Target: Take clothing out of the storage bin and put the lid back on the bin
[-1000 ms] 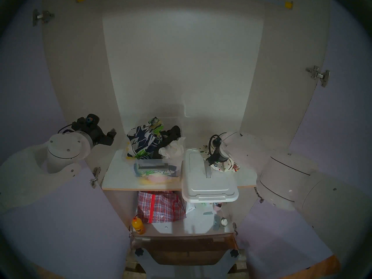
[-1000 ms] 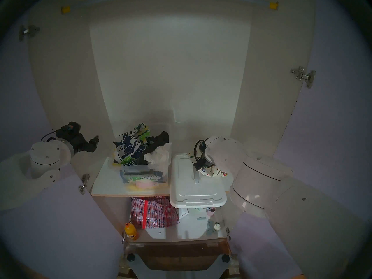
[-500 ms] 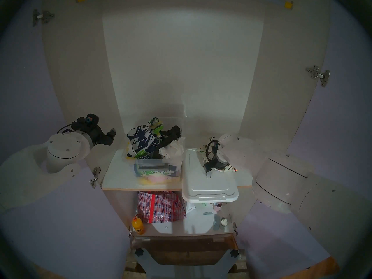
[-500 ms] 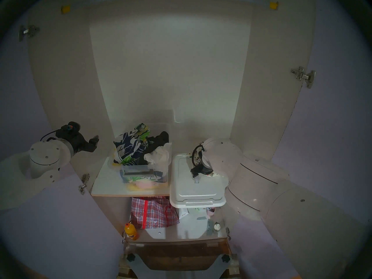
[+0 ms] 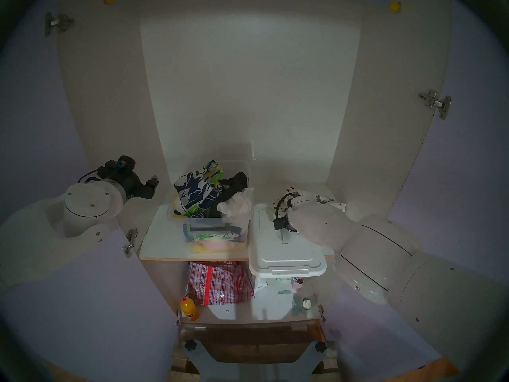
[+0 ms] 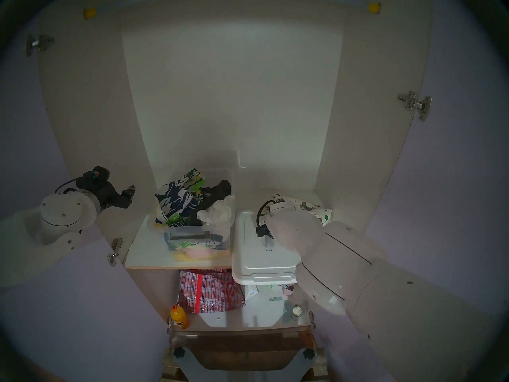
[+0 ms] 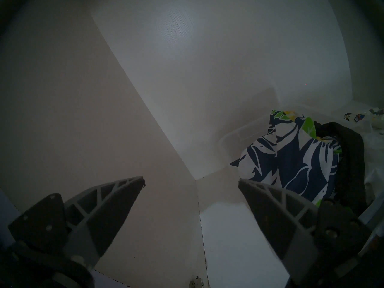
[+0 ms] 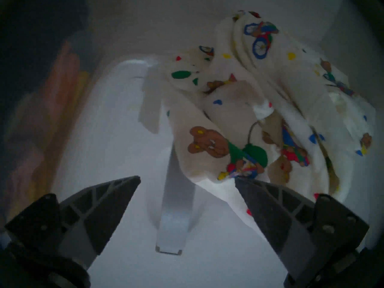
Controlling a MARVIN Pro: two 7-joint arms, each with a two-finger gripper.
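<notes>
Two claws noted. Right claw (image 8: 187,180) released, poised over lid (image 5: 286,252), fingers (image 8: 116,198) either side of grey strap handle (image 8: 176,214). Clothing (image 8: 259,106) lying on shelf (image 5: 162,235), partly draped over lid's far right. Storage bin (image 5: 214,229) uncovered on shelf's left half, leaf-print cloth (image 5: 195,191) heaped inside. Left claw (image 7: 191,180) released, empty, left of bin.
</notes>
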